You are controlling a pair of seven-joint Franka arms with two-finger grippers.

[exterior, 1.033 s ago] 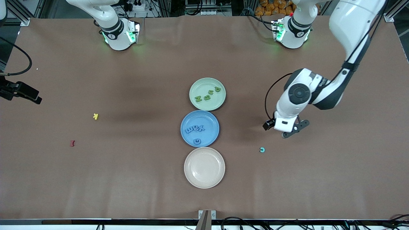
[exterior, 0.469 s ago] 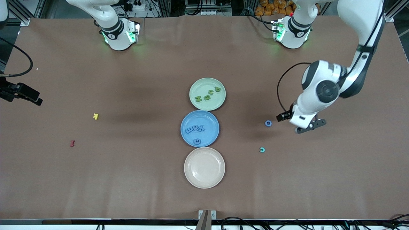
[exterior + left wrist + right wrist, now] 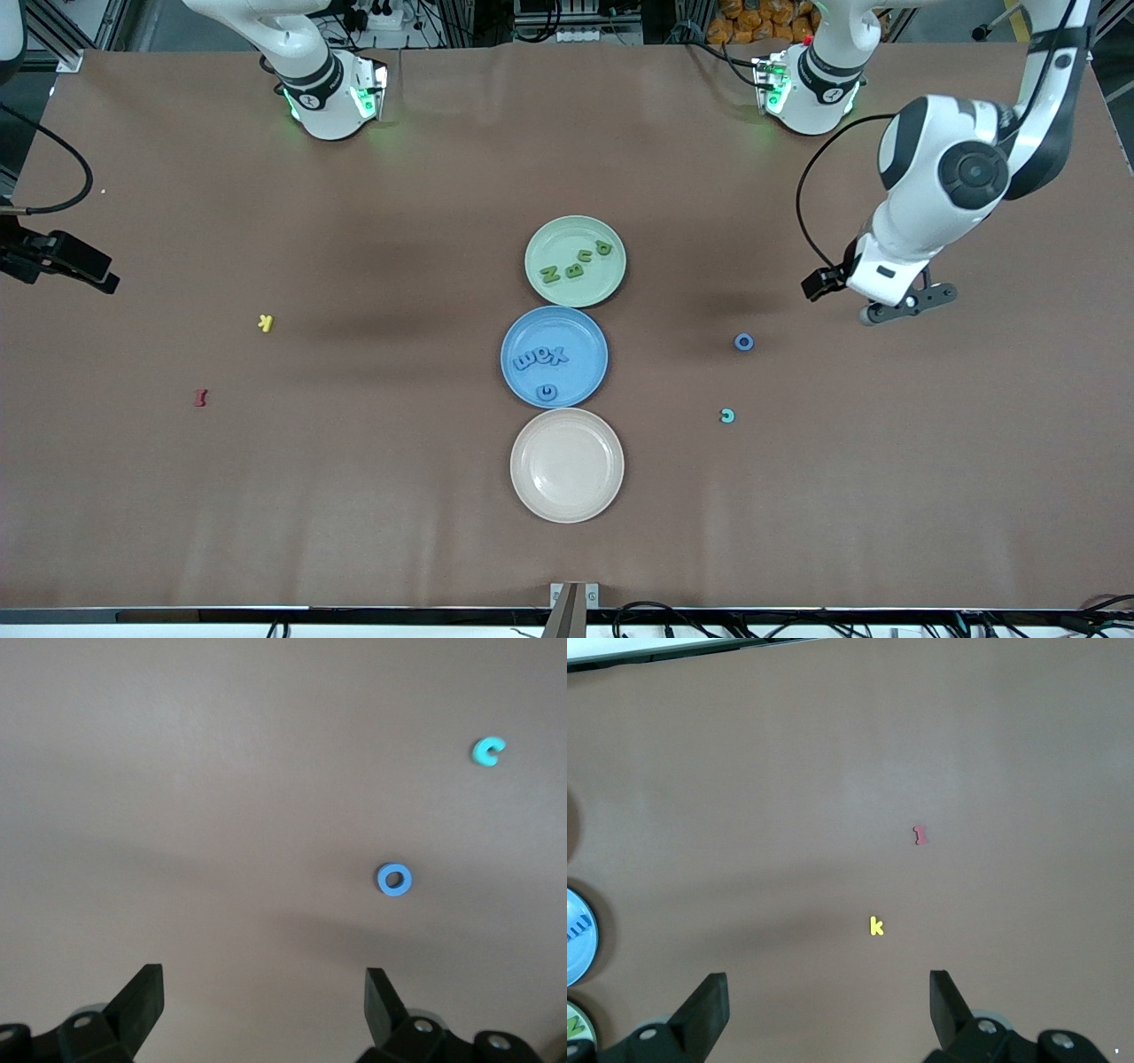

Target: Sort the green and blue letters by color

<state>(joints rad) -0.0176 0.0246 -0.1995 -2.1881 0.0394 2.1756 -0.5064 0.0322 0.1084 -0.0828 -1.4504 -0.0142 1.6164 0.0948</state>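
The table [image 3: 354, 496] is covered with a smooth, matte brown sheet. Toward the right arm's end, the right gripper [image 3: 828, 1010] is high over the table edge; its two dark fingers [image 3: 704, 1005] stand wide apart and hold nothing, and this arm waits. Below it lie a small dark red letter [image 3: 201, 398] with a waisted shape and a small yellow letter [image 3: 265, 322], well apart from each other.

In the middle, three round, smooth plates with low rims stand in a row, each just beside the next. The pale green plate [image 3: 545, 283] is farthest from the front camera and carries four chunky green letters [image 3: 576, 262]. The blue plate [image 3: 585, 385] is in the middle and carries the blue letters [image 3: 540, 358] in a row, with one round blue letter [image 3: 547, 391] apart from them near the rim. The cream plate [image 3: 567, 465] is nearest to the camera.

Toward the left arm's end, a blue ring-shaped letter [image 3: 744, 342] lies flat on the table, and a teal letter [image 3: 727, 416] shaped like an open ring lies nearer to the camera.

The left gripper [image 3: 886, 306] is in the air over bare table, with its fingers [image 3: 142, 1001] apart and empty. One second ago it was over the place of the blue ring and hid it; since then it has gone toward its own end of the table and the ring is uncovered. The plates and the other letters have not moved.
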